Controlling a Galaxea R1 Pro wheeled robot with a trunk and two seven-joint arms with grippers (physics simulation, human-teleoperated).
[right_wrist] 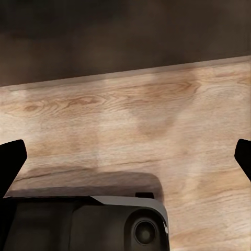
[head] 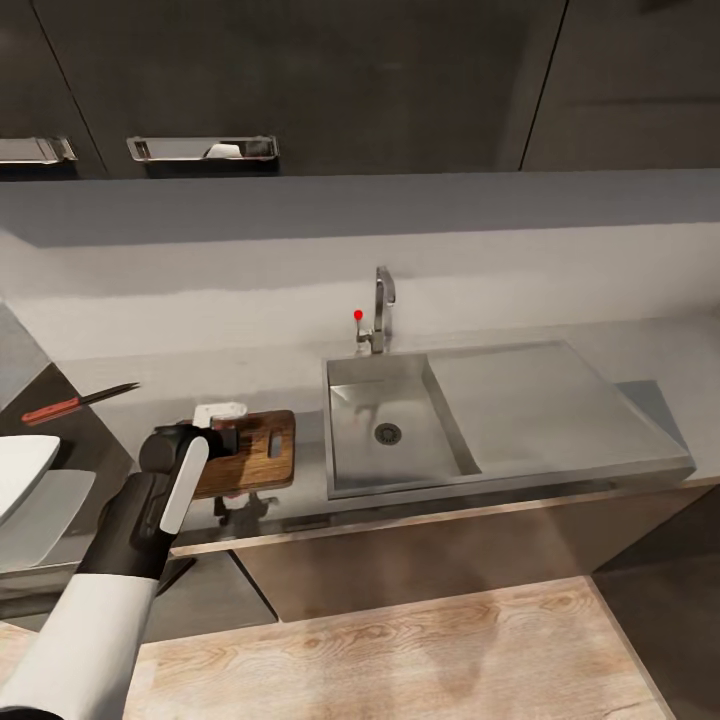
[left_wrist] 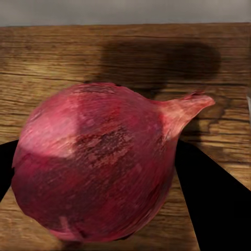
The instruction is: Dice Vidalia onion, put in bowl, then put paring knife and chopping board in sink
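Hiding board (head: 262, 452): onion (left_wrist: 99, 162), end effector (left_wrist: 99, 209)

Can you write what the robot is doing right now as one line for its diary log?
left gripper: jaws around onion over chopping board | right gripper: jaws open, over floor | paring knife: on countertop

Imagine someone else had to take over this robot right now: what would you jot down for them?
Left end effector: shut on the onion, over the chopping board.
Right end effector: open, holding nothing, pointing at the wooden floor.
Paring knife: on the countertop, left of the board.
Sink: holds nothing.
Done: onion out of the sink.
Left: dice it, fill the bowl, then knife and board into the sink.
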